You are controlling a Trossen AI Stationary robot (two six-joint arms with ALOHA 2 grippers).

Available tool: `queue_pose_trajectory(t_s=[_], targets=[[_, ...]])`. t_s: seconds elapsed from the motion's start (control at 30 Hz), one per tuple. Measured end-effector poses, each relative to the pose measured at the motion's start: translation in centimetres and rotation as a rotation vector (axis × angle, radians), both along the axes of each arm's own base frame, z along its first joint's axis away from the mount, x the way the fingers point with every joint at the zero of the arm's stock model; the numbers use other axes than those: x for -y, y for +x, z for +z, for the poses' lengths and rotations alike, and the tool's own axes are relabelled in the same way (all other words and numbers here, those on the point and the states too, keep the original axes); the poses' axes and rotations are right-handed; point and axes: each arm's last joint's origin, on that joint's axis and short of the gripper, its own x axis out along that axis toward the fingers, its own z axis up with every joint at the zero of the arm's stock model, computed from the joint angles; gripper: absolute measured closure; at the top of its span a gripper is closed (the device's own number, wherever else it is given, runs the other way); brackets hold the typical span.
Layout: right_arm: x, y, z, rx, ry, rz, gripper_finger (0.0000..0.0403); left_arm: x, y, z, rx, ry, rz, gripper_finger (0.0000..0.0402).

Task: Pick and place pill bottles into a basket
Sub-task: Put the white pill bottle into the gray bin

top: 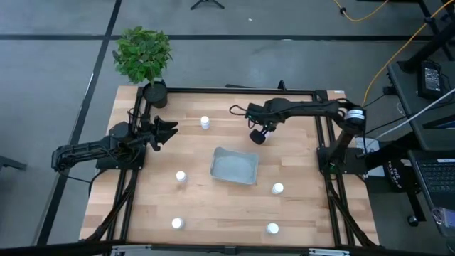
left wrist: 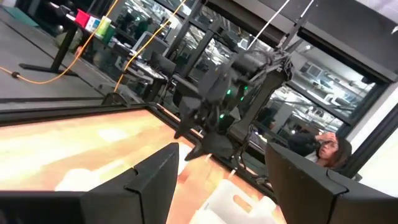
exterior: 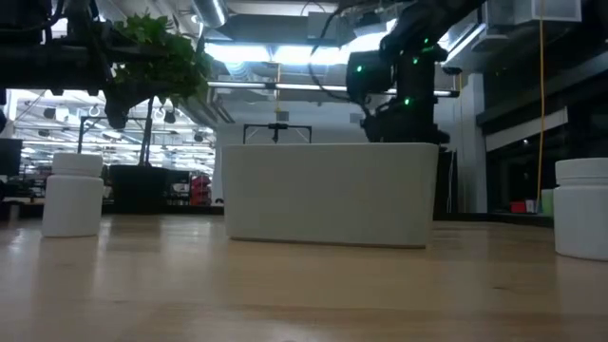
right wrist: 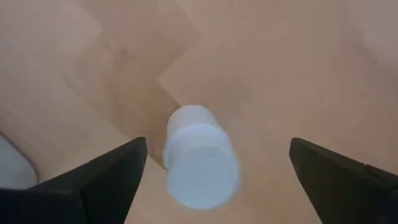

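The pale grey-blue basket (top: 234, 167) sits on its base at mid-table and shows in the low view (exterior: 328, 195). Several white pill bottles stand upright on the wood: far left of the basket (top: 205, 122), left of it (top: 181, 176), right of it (top: 277, 188), and two by the near edge (top: 177, 223) (top: 272, 228). My right gripper (top: 257, 135) hangs open, just beyond the basket's far side, over another bottle (right wrist: 199, 155); its fingers stand wide on either side without touching. My left gripper (top: 168, 130) is open and empty at the table's left.
A black pot with a green plant (top: 144, 60) stands at the table's far left corner. A black frame rail (top: 234, 90) runs along the table's edges. A person (left wrist: 329, 149) shows in the room beyond the table. Two bottles flank the basket in the low view (exterior: 74, 195) (exterior: 581, 209).
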Motion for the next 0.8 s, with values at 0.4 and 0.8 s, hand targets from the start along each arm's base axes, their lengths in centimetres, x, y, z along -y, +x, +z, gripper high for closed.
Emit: queue_pose_trajectory(t_s=[0.4,0.8], targets=[[-0.2,0.2,-1.0,-0.021,0.088,0.004,0.0065,0.0,0.0,0.0,0.001,-0.003,0.001,0.0169],[-0.1,0.3,-0.6,0.006,0.102,0.052,0.0255,-0.1,0.0,0.0,-0.009,0.026,0.025,0.0169]])
